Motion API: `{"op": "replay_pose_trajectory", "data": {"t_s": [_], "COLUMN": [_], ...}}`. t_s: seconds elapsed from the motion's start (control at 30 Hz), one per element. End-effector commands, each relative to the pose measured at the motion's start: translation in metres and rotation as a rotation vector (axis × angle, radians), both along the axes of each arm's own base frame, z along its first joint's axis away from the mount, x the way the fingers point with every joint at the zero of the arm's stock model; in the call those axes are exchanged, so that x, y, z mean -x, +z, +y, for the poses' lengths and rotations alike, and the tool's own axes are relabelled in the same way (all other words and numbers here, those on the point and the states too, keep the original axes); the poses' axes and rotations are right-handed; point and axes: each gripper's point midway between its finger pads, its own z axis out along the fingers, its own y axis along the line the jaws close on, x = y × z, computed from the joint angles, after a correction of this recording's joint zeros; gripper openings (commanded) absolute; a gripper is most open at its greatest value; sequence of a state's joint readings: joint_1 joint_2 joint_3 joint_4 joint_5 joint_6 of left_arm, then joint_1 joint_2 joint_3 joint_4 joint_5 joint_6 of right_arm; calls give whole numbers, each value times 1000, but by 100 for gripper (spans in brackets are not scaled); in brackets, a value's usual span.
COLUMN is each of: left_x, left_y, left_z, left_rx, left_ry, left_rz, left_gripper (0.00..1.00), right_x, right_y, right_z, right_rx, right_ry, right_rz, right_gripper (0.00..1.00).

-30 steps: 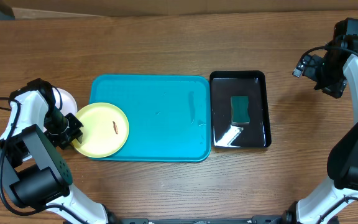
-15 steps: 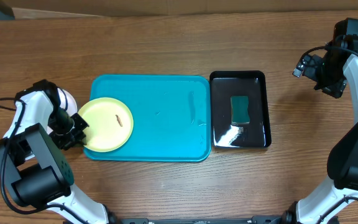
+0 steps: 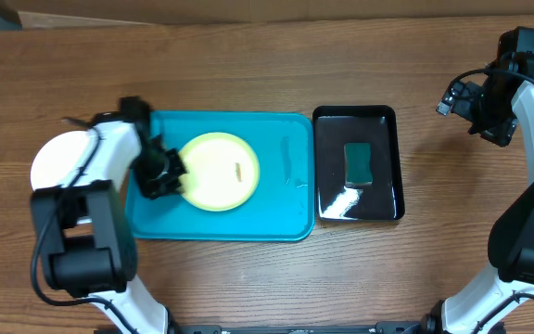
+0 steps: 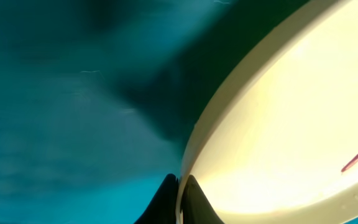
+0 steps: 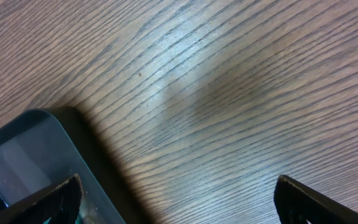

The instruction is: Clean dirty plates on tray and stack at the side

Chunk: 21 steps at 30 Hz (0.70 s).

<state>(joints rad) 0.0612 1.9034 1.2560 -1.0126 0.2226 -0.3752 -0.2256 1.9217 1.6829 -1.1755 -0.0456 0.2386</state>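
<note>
Jaws of the left gripper (image 3: 167, 176) are clamped on the rim of the pale yellow-green plate (image 3: 219, 172), which lies just beyond them over the teal tray (image 3: 276, 218). Holding it level and firm, smear (image 3: 238, 171) up, would suit wiping. The right gripper (image 3: 448, 99) hangs far off, jaws apart.

No text, label, brand, number or sign can be read in any view. Nothing legible is carried by the teal tray (image 3: 281, 215), the yellow-green plate (image 3: 213, 176), the black tray (image 3: 385, 139) or the wooden surface (image 3: 248, 56).
</note>
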Motion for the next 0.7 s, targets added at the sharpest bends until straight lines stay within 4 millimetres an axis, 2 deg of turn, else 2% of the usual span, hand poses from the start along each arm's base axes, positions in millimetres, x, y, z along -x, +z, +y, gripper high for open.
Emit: {"op": "replay_pose_trajectory", "data": {"t_s": [0.0,0.07,0.13,0.23,0.33,0.4,0.47,0.67], "left_x": [-7,-14,-25,-44,-62,-71,-75,-72], "left_y": [4,5,12,33,53,58,59,40], "left_z": [-28,-38,-43,-43,-32,-25,-24,-27], "left_rx": [18,14,7,-4,-79,-127,-140,-128], "left_ry": [-21,-63,-129,-211,-267,-322,-368,-409], "left_rz": [-35,-73,-118,-187,-246,-281,-304,-312], "left_gripper": [13,26,33,34,34,41,45,42], "right_x": [-2,-2,-2,-2,-2,-2,-2,-2], "right_y": [5,5,5,5,5,5,5,5], "right_z": [-1,-1,-1,-1,-1,-1,-1,-1], "right_rx": [2,2,2,2,2,2,2,2], "right_ry": [-4,-5,-5,-5,-5,-5,-5,-5], "right_rz": [-15,-15,-15,-15,-15,-15,-15,-15], "right_gripper": [100,100,100,100,100,100,100,100]}}
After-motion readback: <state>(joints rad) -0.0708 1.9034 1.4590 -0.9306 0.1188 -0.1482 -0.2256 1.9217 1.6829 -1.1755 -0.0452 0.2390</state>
